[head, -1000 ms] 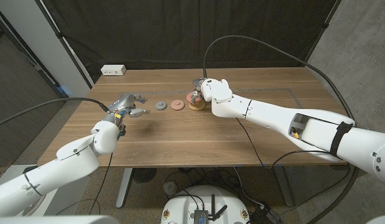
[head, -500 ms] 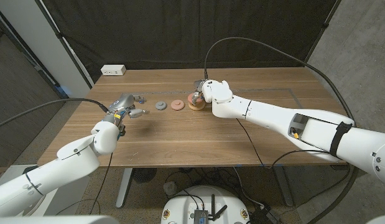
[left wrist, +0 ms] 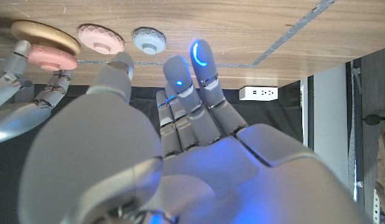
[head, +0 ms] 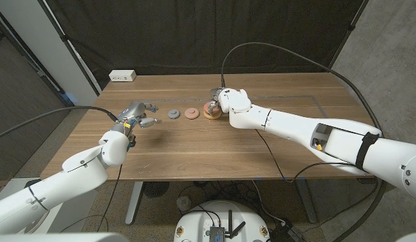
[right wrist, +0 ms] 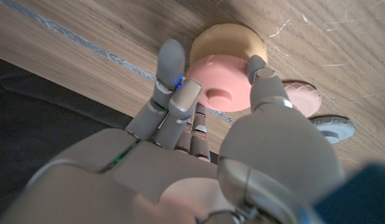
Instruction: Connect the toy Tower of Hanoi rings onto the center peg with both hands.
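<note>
You've got four toy pieces out there: one tan disc (head: 212,114), two pink rings, the darker one (right wrist: 221,91) on it and the paler one (head: 191,113) at its nine o'clock, plus one grey ring (head: 174,114). One white power strip (head: 122,76) sits at eleven o'clock, on one wooden table (head: 214,151).

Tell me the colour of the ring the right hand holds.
Salmon pink ring, clearest in the right wrist view.

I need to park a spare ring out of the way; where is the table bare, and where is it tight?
Bare: the table's wide near strip in front of both hands, and the far right end. Crowded: the row where the grey ring, pink ring and tan disc sit between the left hand and right hand.
</note>
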Tool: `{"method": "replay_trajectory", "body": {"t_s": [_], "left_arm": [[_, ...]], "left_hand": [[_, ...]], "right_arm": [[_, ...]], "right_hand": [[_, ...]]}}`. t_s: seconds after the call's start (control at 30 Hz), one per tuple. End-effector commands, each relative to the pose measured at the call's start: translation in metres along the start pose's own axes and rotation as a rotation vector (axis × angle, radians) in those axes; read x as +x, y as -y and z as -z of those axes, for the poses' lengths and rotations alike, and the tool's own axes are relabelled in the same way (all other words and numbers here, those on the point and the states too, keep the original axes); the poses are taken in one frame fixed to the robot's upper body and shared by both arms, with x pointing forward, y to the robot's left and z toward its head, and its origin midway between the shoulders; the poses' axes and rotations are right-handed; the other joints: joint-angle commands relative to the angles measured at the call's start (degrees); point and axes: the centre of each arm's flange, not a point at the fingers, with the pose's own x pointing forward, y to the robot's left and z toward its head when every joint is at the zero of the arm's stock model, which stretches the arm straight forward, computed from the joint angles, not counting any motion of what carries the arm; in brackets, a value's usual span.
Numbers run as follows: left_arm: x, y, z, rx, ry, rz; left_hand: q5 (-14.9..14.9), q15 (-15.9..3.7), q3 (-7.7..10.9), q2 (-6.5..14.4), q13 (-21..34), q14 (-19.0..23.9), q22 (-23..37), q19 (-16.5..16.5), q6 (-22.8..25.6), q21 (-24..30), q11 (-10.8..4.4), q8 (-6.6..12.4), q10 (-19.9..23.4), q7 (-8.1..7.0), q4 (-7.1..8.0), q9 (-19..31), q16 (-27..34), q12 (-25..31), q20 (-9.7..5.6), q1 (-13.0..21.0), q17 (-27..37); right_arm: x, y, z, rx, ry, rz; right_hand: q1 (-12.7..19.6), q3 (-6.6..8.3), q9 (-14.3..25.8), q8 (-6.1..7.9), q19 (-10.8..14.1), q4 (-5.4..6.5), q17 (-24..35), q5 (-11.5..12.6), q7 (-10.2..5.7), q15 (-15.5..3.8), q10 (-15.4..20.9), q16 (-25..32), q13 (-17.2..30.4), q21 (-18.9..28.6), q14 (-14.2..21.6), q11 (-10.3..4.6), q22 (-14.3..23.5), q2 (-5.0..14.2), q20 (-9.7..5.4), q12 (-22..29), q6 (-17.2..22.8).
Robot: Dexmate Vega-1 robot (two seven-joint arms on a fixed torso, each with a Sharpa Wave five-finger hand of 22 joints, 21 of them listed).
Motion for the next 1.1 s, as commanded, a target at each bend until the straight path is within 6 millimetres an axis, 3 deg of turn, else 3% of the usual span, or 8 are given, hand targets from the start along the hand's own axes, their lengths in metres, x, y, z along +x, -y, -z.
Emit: {"method": "replay_trajectory", "body": {"t_s": [0.03,1.1], "left_arm": [[0.001,0.0,0.001,0.001,-0.002,0.003],[0.005,0.003,-0.003,0.003,0.007,0.011]], "left_hand": [[0.29,-0.37,0.42,-0.02,0.18,-0.17,0.19,-0.45,0.55,0.42,0.13,-0.06,0.34,0.05,0.06,0.2,0.27,-0.03,-6.53,-0.63,0.09],[0.33,-0.36,0.74,-0.02,0.18,-0.03,-0.08,-0.68,0.57,0.86,0.19,-0.07,0.42,0.04,0.09,0.22,0.43,0.02,-6.52,-0.81,0.26]], "right_arm": [[0.004,-0.007,0.002,0.001,-0.002,-0.011],[0.006,-0.02,0.011,-0.002,-0.031,-0.045]], "right_hand": [[0.02,7.24,0.55,0.09,0.25,6.72,0.32,0.26,-8.27,0.0,9.91,0.17,3.82,0.35,0.42,-9.14,0.09,2.35,-0.98,0.32,8.32],[-0.71,8.41,0.87,-0.35,-0.37,6.49,0.11,0.21,-8.31,-0.02,9.14,-0.49,4.3,0.23,-0.24,-9.26,-0.61,1.58,-0.95,-0.63,7.98]]}}
